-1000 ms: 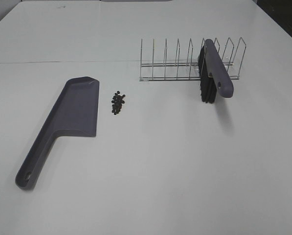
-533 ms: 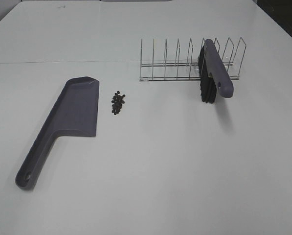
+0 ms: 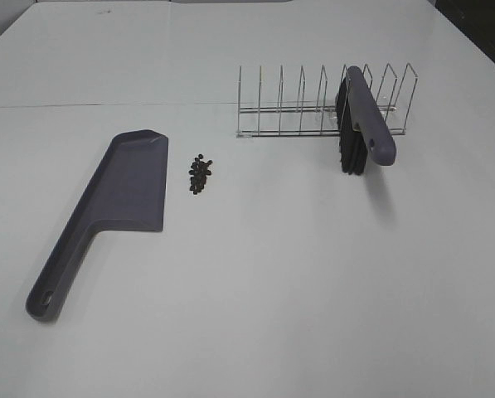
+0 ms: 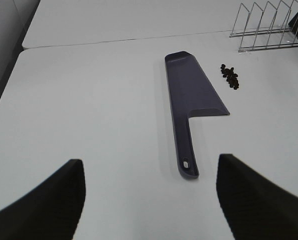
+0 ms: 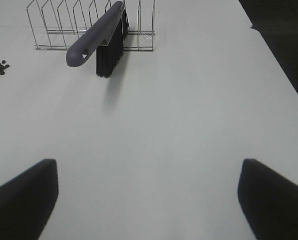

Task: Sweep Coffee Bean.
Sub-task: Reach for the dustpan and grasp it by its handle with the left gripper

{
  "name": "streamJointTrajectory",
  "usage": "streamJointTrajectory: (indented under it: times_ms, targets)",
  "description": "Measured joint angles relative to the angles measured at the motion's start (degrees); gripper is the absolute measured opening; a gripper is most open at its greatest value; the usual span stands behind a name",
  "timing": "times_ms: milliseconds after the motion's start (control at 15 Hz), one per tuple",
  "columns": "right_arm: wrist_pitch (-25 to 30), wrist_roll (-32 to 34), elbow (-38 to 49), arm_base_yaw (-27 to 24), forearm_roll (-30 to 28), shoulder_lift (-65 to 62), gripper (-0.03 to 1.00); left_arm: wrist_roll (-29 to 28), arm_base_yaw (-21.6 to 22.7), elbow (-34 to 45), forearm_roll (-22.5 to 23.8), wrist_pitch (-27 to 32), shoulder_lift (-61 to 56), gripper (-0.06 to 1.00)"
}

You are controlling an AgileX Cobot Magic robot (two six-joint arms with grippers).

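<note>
**Beans loose beside the dustpan, both claws spread and empty**

The grey-purple dustpan (image 3: 118, 199) lies flat on the white table (image 3: 272, 290). Just right of it, not touching, sits the coffee bean (image 3: 201, 174) cluster, too small to count. Farther right, the brush (image 3: 367, 116) leans in the wire rack (image 3: 301, 108), hiding some wires. The left gripper (image 4: 149, 170) and right gripper (image 5: 148, 172) show only cut-off finger ends, spread wide and holding nothing.

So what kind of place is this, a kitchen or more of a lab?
Most likely a lab test bench, not a kitchen: a bare white table carries only a staged cleaning setup, a dustpan beside a small pile of coffee beans, and a brush propped in a wire rack.
</note>
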Motion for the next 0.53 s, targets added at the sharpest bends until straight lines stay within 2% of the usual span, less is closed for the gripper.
streamJointTrajectory:
  times_ms: [533]
  targets:
    - [0.0, 0.0, 0.0, 0.0, 0.0, 0.0, 0.86, 0.06, 0.0, 0.0, 0.0, 0.0, 0.0, 0.69]
